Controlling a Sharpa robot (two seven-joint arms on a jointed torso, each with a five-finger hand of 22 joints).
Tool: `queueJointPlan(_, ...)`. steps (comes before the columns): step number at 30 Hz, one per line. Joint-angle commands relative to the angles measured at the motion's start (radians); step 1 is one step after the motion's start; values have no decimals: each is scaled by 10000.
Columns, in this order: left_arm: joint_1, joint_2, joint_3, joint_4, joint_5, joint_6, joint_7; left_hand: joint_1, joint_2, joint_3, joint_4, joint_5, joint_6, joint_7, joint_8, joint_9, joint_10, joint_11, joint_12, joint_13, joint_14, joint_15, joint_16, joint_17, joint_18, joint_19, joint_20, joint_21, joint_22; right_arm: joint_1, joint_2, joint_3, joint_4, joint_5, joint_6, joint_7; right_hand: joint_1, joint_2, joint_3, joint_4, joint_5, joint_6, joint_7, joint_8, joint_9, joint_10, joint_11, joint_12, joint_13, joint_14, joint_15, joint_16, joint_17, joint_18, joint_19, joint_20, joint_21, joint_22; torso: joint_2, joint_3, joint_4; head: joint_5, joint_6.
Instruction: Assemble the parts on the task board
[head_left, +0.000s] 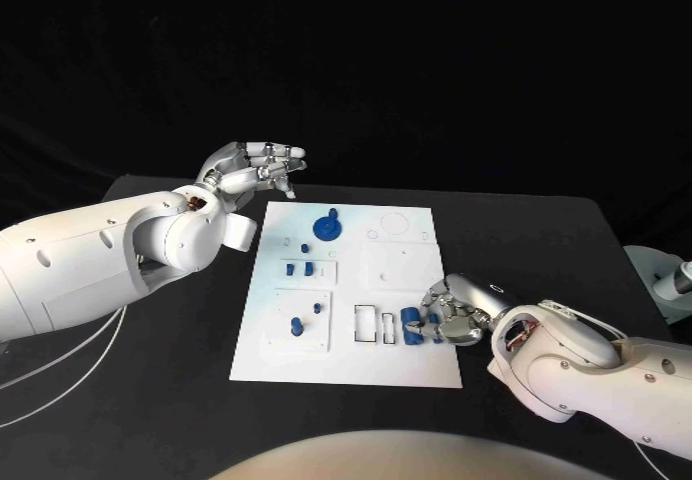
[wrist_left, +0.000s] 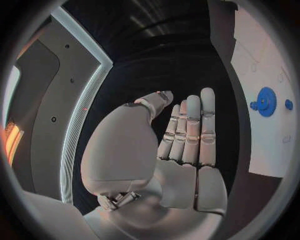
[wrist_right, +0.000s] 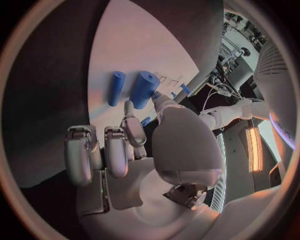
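At board's (head_left: 346, 372) near right corner, head view: right hand (head_left: 456, 316) curled over blue pegs (head_left: 414, 329); left hand (head_left: 257, 166) far, beyond board. Left wrist: open flat, empty. Right wrist: thumb and a fingertip pinch thick peg (wrist_right: 144, 89); its axis runs away from palm.

Bare black table (head_left: 548, 240) lies open beyond the right hand (head_left: 454, 312); blue pegs (head_left: 413, 328) crowd its fingertips. The left hand (head_left: 257, 165) hangs apart from the white board (head_left: 404, 365).
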Motion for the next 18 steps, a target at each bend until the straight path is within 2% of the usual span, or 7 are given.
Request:
queueJointPlan(1,8,-3,9,40,53,185,17,-46,59,-31,-2,61,-76,-19,21,0,-45,-5,28,8,-67,13,65,-8,57,-10,70,-53,8,-70,92,-5,-52,-458,468,-254,-39,41,-98,-1,-62,11,-72,53,19,84,-21,36,26,735,-74,39,1003,-80,845,-45,45,2343,-1,-1,-7,30,-20)
queueJointPlan(7,8,-32,9,53,53,225,-23,-46,59,-31,-2,61,-76,-19,21,0,-45,-5,28,8,-67,13,65,-8,57,-10,70,-53,8,-179,258,-6,-157,-763,747,-452,-12,65,-221,-6,-114,28,-84,87,43,92,-31,47,56,734,-81,39,1003,-84,851,-51,64,2353,-8,-1,-14,64,-56)
queueJointPlan(13,9,-50,9,65,53,256,-57,-59,56,-37,5,61,-81,-17,25,1,-59,-4,46,11,-70,15,69,-13,57,-13,72,-56,6,-238,416,-6,-231,-929,801,-580,46,104,-360,-7,-139,61,-104,139,75,121,-46,88,117,734,-93,40,1009,-85,852,-59,69,2357,-4,-6,-10,47,-71)
queueJointPlan(18,9,-62,10,75,51,276,-81,-59,56,-37,5,61,-81,-17,25,1,-59,-4,46,11,-70,15,69,-13,57,-13,72,-56,6,-269,522,-6,-258,-979,737,-642,404,246,-413,-36,131,58,-123,197,115,170,-68,153,218,738,-115,46,1030,-90,860,-80,90,2371,-9,-5,-5,40,-76)
